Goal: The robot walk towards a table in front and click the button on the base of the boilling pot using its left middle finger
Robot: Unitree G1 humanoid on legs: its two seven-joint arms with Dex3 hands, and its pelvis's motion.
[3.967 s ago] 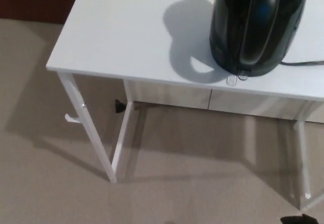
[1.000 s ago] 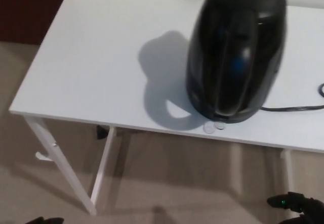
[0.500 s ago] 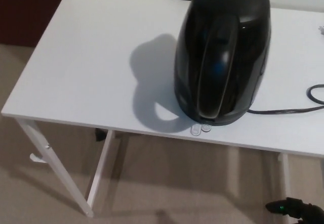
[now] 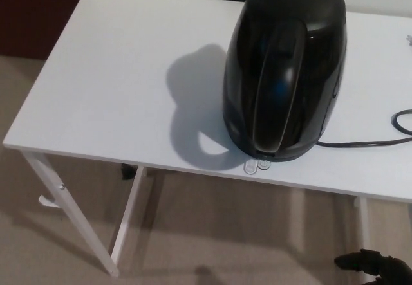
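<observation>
Head view: a glossy black kettle (image 4: 284, 66) stands at the worktop's (image 4: 109, 79) two o'clock, handle facing the near edge. Two small clear buttons (image 4: 255, 166) sit at its base, six o'clock side. A black cord (image 4: 367, 142) trails toward three o'clock. At five o'clock, low over the carpet (image 4: 212, 233), only part of the right robot hand (image 4: 370, 264) shows; whether it is spread or closed, I cannot tell.

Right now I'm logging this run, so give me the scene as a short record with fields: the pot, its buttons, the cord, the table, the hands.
pot: black boiling pot, upright on the white table, near its front edge
buttons: two small clear round buttons at the pot's base, facing the front edge, side by side
cord: black cord running from the base toward the right
left hand: not in view
right hand: black hand low at the bottom right, below table level; fingers unclear
contact: nothing touches the buttons
</observation>
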